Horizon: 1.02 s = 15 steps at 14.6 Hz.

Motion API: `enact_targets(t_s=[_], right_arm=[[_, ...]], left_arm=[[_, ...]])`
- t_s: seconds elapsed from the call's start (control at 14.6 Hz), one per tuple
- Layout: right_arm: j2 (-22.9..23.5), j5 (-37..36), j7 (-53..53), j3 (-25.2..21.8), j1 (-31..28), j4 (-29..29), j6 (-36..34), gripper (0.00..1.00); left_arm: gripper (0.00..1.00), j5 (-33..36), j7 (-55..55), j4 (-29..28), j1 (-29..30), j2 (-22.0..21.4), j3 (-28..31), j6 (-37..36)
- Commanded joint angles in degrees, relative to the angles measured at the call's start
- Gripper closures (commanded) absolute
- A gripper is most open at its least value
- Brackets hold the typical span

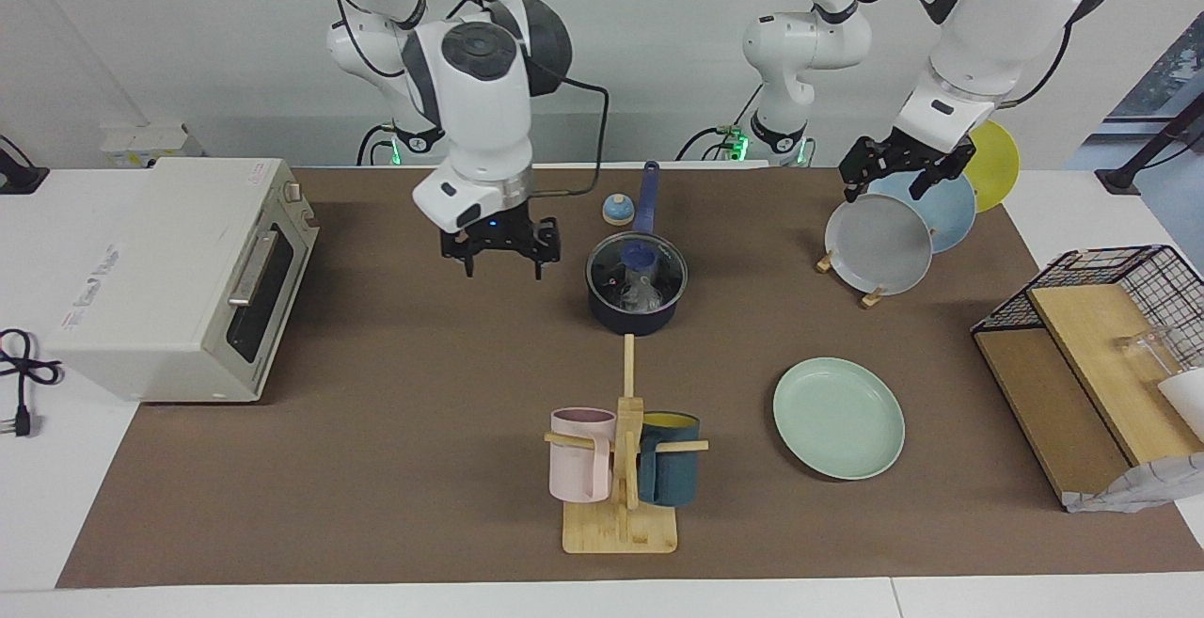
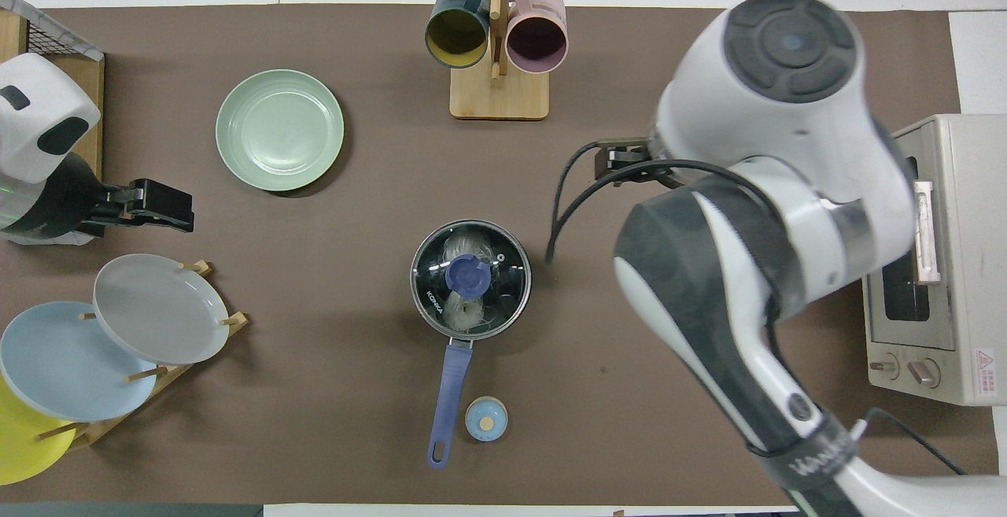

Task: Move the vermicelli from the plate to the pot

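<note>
The pot [image 1: 636, 303] sits in the middle of the brown table mat [image 1: 395, 430]. A glass lid [image 2: 470, 279] with a blue knob covers it. Through the glass you can see the white vermicelli [image 2: 466, 249] lying inside the pot. The pot's long blue handle [image 2: 447, 403] points toward the robots, and a small blue round thing [image 2: 486, 419] sits just beside the handle.

The green plate [image 1: 838, 418] has nothing on it. It lies farther from the robots than the pot, toward the left arm's end of the table.

The right gripper [image 1: 501, 256] hangs in the air over the bare mat, between the pot and the toaster oven [image 1: 179, 275]. Its fingers are spread apart and hold nothing.

The left gripper [image 1: 894, 181] is up beside the rack with the grey plate [image 1: 878, 244], the blue plate [image 1: 945, 209] and the yellow plate [image 1: 995, 165]. This arm waits. Its fingers are apart.

A pink mug [image 1: 581, 453] and a dark teal mug [image 1: 668, 458] hang on a wooden stand [image 1: 621, 529]; the teal one is yellow inside.
</note>
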Motion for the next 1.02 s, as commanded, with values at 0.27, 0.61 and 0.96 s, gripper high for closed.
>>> enact_targets(t_s=[0.27, 0.61, 0.96], right_arm=[[-9.6, 4.2, -14.5, -1.4, -10.6, 0.6, -13.2, 0.0], [-13.2, 3.4, -21.0, -2.7, -14.4, -5.0, -11.8, 0.0], [-11.6, 3.1, -21.9, -3.6, -14.6, -3.1, -13.6, 0.0]], left_arm=[[0.0, 1.1, 0.0, -0.5, 0.1, -1.3, 0.2, -0.4], [0.0, 1.1, -0.1, -0.7, 0.2, -1.5, 0.2, -0.4], [0.0, 1.1, 0.0, -0.7, 0.3, -1.5, 0.3, -0.2]])
